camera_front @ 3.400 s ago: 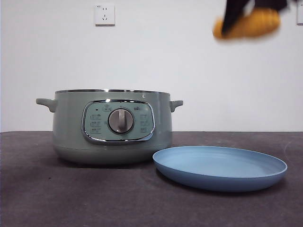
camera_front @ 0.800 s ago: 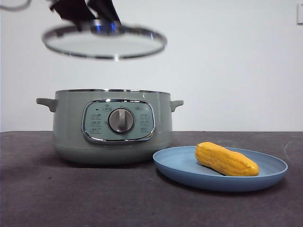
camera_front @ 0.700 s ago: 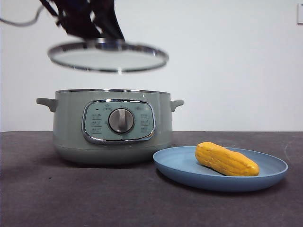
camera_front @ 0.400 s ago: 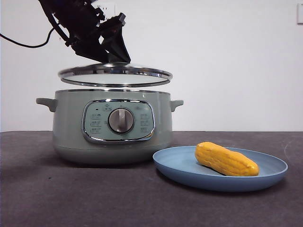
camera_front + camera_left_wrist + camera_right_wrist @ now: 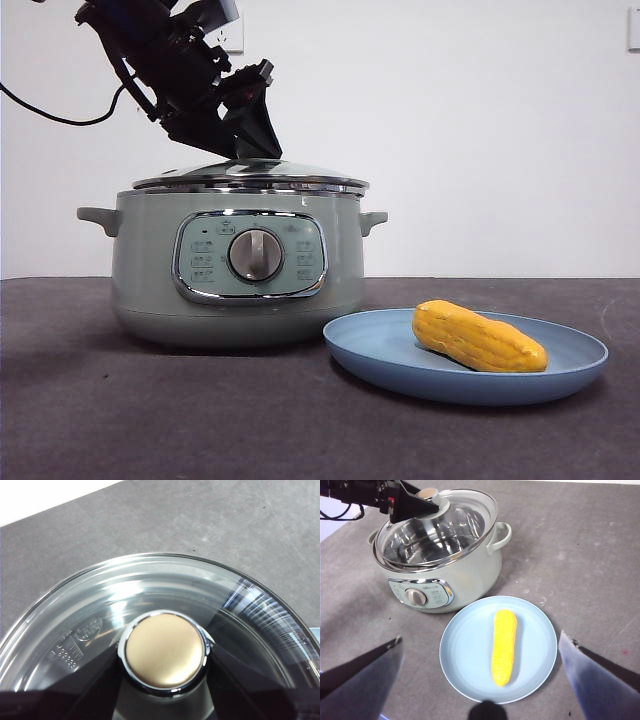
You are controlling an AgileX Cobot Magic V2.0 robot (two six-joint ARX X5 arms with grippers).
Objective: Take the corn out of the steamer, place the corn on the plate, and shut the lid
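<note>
The sage-green steamer [image 5: 150, 270] stands on the dark table, also in the right wrist view [image 5: 465, 580]. The glass lid [image 5: 290, 178] lies on its rim, a little off centre in the right wrist view [image 5: 455, 530]. My left gripper [image 5: 243, 148] comes down from the upper left and is shut on the lid's knob [image 5: 164, 650]. The yellow corn [image 5: 478, 337] lies on the light-blue plate [image 5: 450, 385] to the steamer's right. My right gripper [image 5: 481, 639] is open and empty, high above the plate [image 5: 460, 650] and corn [image 5: 504, 645].
A black cable [image 5: 40, 110] hangs from the left arm at the upper left. A white wall stands close behind the table. A wall socket [image 5: 232, 38] is partly hidden behind the arm.
The left gripper has lowered the lid from well above the steamer down onto its rim. In the earliest frame the corn was in the air; it has since lain still on the plate.
</note>
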